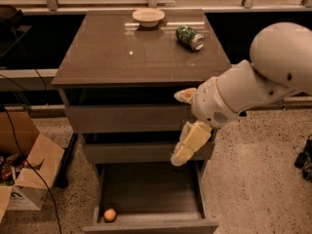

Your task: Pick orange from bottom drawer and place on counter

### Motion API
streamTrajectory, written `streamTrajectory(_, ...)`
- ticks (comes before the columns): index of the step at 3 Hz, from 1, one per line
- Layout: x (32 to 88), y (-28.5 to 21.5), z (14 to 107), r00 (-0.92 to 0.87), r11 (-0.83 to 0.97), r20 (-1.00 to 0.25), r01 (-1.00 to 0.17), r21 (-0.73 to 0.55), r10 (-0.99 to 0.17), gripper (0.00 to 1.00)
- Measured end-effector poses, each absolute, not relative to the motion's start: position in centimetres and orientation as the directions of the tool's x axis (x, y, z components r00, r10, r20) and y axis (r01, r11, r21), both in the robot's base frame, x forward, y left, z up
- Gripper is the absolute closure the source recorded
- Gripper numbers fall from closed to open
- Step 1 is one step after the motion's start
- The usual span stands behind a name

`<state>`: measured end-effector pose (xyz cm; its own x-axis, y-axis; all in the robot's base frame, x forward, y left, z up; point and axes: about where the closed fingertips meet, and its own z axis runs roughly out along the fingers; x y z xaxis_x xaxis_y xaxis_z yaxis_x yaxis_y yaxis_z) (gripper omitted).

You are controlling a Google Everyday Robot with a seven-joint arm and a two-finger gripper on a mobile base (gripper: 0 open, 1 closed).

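The gripper [181,126], spread wide and empty, hangs mid-frame. The orange [110,214] hugs the lower-left corner of the bottom drawer [151,191]; the jaws could clip its wall or roll the fruit away.

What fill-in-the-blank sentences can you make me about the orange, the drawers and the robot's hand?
The orange lies in the bottom drawer, which stands ___.
On the counter, the green can lies on its ___.
The hand hangs in front of the closed upper drawers, holding ___.
Missing words: open; side; nothing.
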<state>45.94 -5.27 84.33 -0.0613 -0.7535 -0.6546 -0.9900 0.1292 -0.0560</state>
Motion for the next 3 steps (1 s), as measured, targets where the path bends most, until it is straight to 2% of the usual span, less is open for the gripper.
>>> streamTrajectory(1, 46.5, -4.3, 81.3, -0.088, 0.142, -0.67, -0.989, -0.026, -0.737, 0.0)
streamTrajectory(3, 49.3, 2.5, 68.4, -0.155, 0.161, -0.81, -0.984, 0.076, -0.566, 0.0)
